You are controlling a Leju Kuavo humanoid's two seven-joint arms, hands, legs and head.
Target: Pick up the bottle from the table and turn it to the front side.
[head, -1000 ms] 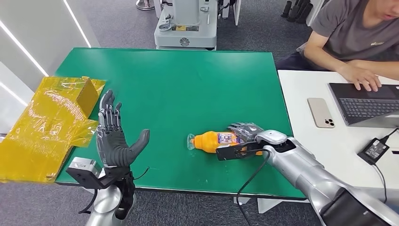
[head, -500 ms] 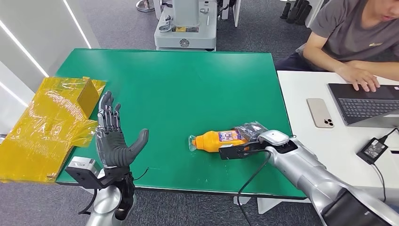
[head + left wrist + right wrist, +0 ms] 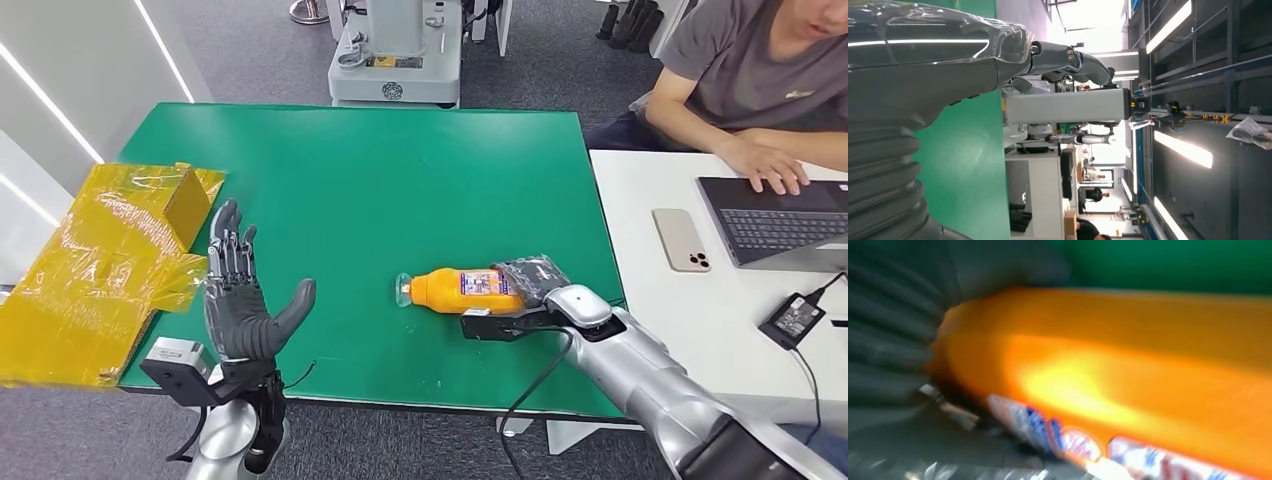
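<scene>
An orange bottle (image 3: 455, 288) with a blue and white label lies on its side near the front of the green table (image 3: 400, 170), its clear cap pointing left. My right hand (image 3: 533, 276) grips the bottle's base end, fingers wrapped over it. In the right wrist view the orange bottle (image 3: 1128, 370) is blurred and very close, with its label along one side and my right hand (image 3: 893, 340) against it. My left hand (image 3: 240, 295) is raised upright over the table's front left corner, fingers spread, holding nothing. The left hand (image 3: 948, 65) looms large in the left wrist view.
Crumpled yellow film and a yellow box (image 3: 110, 260) lie over the table's left edge. A white desk (image 3: 690, 300) on the right holds a phone (image 3: 682, 238), a laptop (image 3: 780, 220) and a charger (image 3: 798, 318); a person (image 3: 760, 70) sits there typing. A grey machine base (image 3: 395, 55) stands behind the table.
My right hand has shifted the bottle slightly away from the table's front edge. The left hand has stayed still.
</scene>
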